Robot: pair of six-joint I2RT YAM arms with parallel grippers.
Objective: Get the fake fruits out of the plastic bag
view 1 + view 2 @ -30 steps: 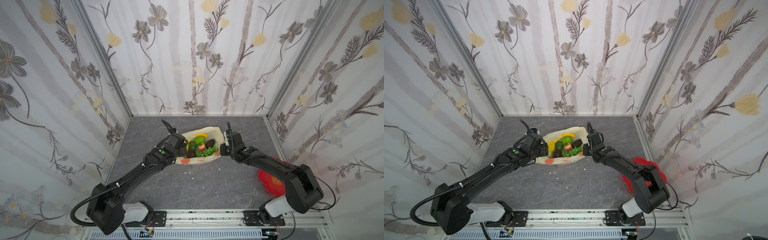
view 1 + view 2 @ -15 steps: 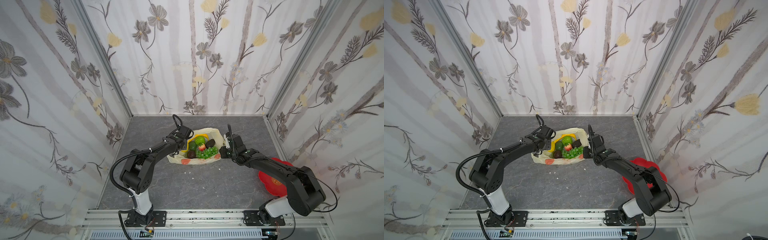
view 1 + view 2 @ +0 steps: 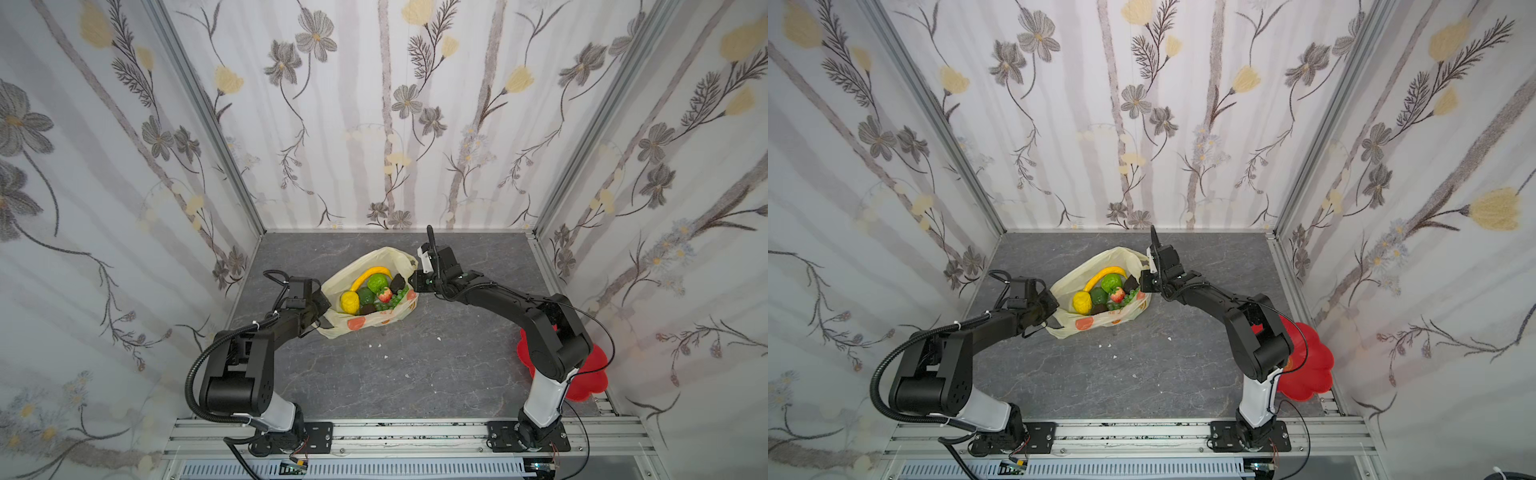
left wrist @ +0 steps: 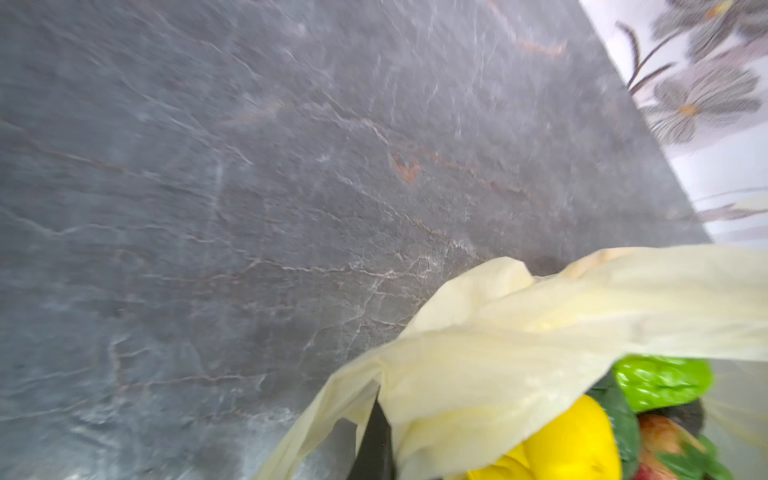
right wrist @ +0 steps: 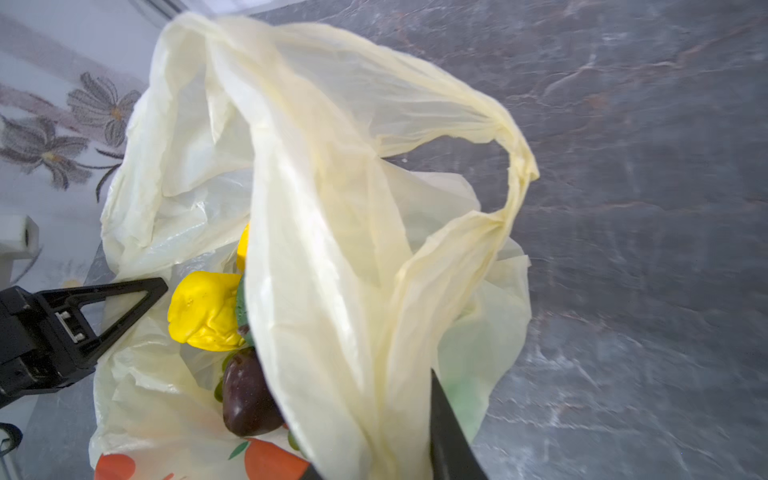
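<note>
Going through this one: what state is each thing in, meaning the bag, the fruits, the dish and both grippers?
bag, lying on the table, mouth open, held at two opposite edges
fruits, all in the bag, none out yet
left gripper, shut on the bag's edge
right gripper, shut on the bag's edge
dish, flat on the table, partly hidden by the right arm

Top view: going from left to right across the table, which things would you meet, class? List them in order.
left gripper → yellow lemon → dark green avocado → red strawberry → right gripper → red dish. The plastic bag overlaps several, so it is left out.
</note>
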